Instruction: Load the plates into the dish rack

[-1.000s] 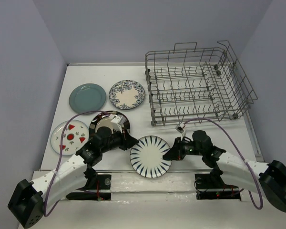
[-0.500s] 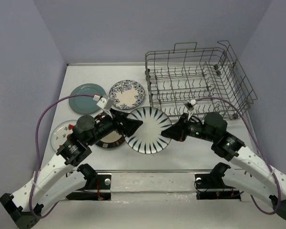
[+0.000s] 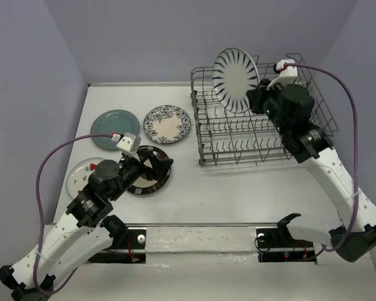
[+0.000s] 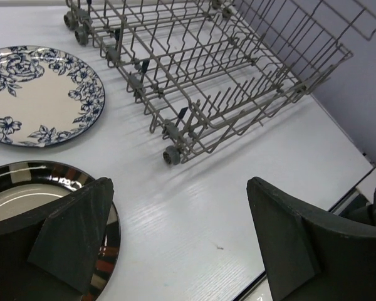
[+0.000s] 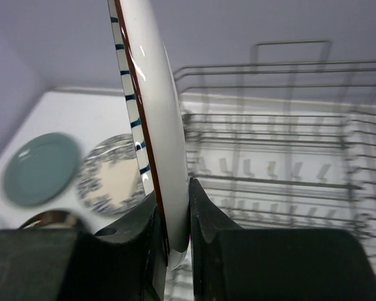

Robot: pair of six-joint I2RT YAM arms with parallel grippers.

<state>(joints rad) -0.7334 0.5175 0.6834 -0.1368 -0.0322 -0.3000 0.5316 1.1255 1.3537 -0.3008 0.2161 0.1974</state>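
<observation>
The right jaws pinch the rim of the round white plate with dark stripes, which stands up out of them above the grey wire dish rack, so next it should go down between two tines; the left jaws hang wide apart, empty.

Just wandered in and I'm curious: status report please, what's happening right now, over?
Right hand shut on striped plate, held on edge above dish rack. Left hand open over dark-rimmed plate. Rack empty, nothing blocking.
</observation>
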